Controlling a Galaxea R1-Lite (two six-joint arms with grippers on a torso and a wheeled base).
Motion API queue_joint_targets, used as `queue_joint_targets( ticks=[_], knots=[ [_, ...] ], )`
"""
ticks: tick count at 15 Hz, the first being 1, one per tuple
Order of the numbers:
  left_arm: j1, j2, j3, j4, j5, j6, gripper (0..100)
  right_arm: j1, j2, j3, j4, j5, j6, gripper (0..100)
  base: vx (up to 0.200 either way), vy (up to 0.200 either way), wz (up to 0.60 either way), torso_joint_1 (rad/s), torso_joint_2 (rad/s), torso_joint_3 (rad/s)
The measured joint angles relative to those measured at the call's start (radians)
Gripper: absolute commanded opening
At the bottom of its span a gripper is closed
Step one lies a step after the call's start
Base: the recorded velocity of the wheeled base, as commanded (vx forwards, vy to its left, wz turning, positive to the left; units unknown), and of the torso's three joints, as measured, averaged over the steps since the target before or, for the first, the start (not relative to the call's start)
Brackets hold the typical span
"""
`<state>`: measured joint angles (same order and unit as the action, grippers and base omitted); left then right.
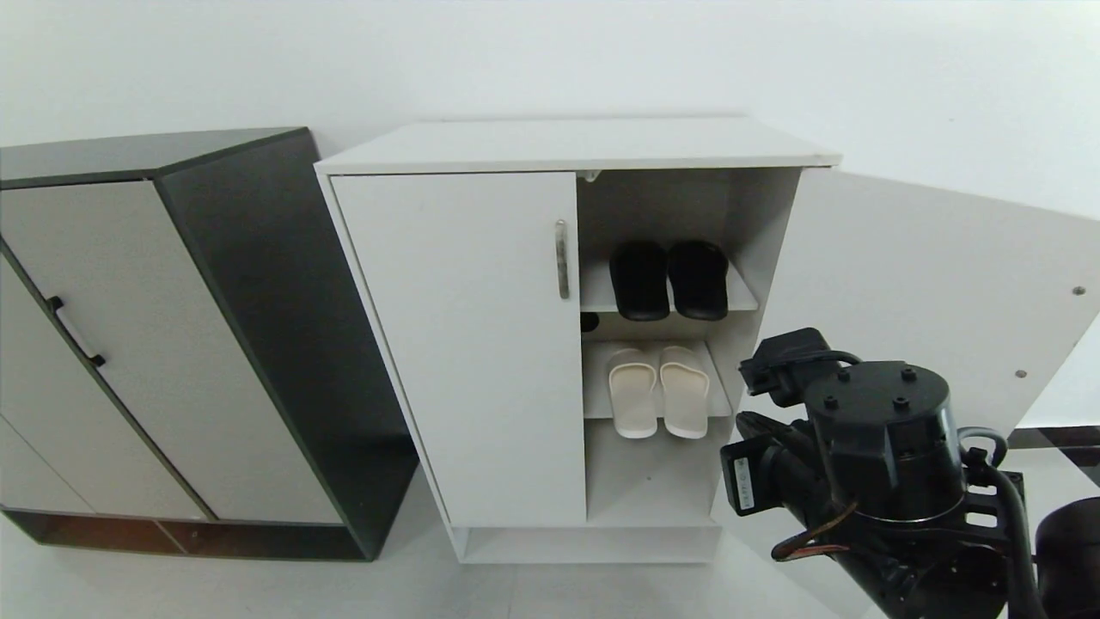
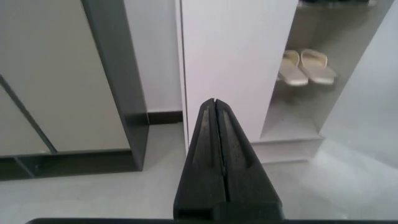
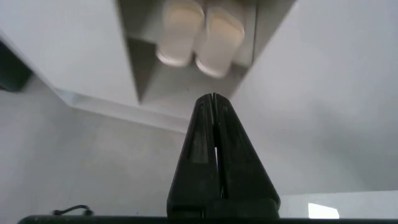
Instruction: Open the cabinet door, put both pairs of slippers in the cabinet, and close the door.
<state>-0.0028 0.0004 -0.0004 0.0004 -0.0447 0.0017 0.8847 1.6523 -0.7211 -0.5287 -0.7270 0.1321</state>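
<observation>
Inside cabinet (image 1: 576, 146): black slippers (image 1: 669, 279) on upper shelf, cream slippers (image 1: 658, 391) on shelf below. Door (image 1: 911, 284) swung wide off cabinet's right side; stiff, probably light panel, best pushed near free edge. Left end effector (image 2: 214, 102) and right end effector (image 3: 213, 99) pressed together, empty, before cabinet.

Open right door (image 1: 928, 284); shut left door (image 1: 464, 344); free bottom compartment (image 1: 649, 473).

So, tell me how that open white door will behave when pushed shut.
The open door is a flat board, so probably stiff, not flexing. Hinged on the white cabinet, it should swing rather than slide. Swung wide, it likely needs a long sweeping push.
</observation>
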Motion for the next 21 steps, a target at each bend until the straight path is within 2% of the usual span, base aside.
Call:
queue_joint_targets(
  ticks=[11, 21],
  knots=[
    [0.000, 0.000, 0.000, 0.001, 0.000, 0.000, 0, -0.002, 0.000, 0.004, 0.002, 0.000, 0.000, 0, 0.000, 0.000, 0.00, 0.150, -0.47, -0.331],
    [0.000, 0.000, 0.000, 0.001, 0.000, 0.000, 0, -0.005, 0.020, 0.005, 0.002, 0.000, 0.000, 0, 0.000, 0.000, 0.00, 0.210, -0.53, -0.314]
  ],
)
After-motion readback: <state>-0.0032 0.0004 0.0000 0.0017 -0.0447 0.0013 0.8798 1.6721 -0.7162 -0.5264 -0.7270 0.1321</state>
